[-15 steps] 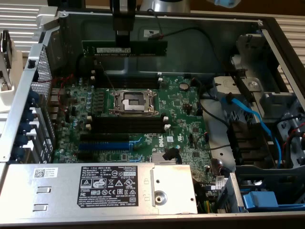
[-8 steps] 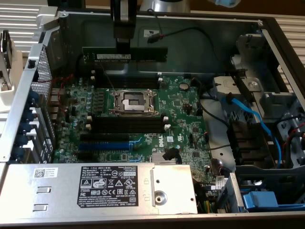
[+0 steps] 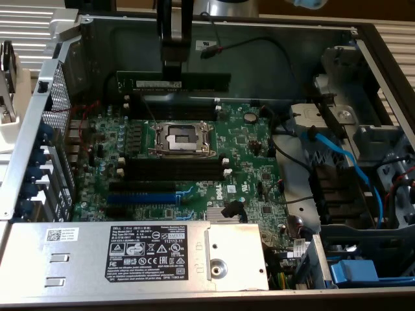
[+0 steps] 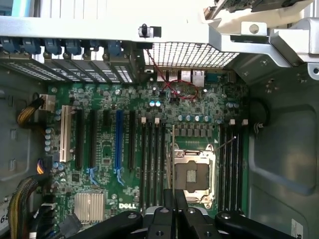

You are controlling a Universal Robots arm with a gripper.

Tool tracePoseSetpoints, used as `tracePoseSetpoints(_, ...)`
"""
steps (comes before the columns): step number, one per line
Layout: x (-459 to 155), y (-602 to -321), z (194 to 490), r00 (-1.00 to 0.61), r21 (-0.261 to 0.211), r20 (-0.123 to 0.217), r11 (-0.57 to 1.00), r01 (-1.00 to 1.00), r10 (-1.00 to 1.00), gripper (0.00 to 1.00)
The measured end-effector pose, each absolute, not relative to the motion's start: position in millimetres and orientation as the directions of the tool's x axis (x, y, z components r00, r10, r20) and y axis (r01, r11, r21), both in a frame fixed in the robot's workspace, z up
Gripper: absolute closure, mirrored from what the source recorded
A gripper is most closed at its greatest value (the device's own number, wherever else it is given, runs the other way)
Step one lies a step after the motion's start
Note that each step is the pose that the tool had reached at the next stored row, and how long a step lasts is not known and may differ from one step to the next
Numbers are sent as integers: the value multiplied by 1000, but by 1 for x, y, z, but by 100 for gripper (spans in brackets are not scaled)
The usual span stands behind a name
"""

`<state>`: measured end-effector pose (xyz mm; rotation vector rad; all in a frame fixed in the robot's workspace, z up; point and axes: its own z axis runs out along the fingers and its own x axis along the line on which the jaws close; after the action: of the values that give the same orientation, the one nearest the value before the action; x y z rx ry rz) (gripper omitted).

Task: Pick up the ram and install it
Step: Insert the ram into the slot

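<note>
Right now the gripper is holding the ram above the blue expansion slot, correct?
Not quite. The gripper is holding the ram, but over the black memory slots on the far side of the CPU socket, not above the blue expansion slot. The exterior view shows it.

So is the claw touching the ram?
Touching. The exterior view shows the claw clamped over the upper edge of the ram near its middle, with no gap between them.

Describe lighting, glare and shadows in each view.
Exterior view: the outer slats wash out white, the case's back wall lies shaded, the ram reads dark. Wrist view: the case frame glares white, the motherboard is evenly lit.
</note>
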<state>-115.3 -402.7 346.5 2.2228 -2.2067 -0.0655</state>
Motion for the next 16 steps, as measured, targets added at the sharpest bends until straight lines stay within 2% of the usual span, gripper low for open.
tracePoseSetpoints(6, -115, -402, 339, 7, 40, -23, -8, -999, -1000, 88)
tracePoseSetpoints(16, -115, -396, 331, 12, 43, -2, -12, -999, -1000, 88)
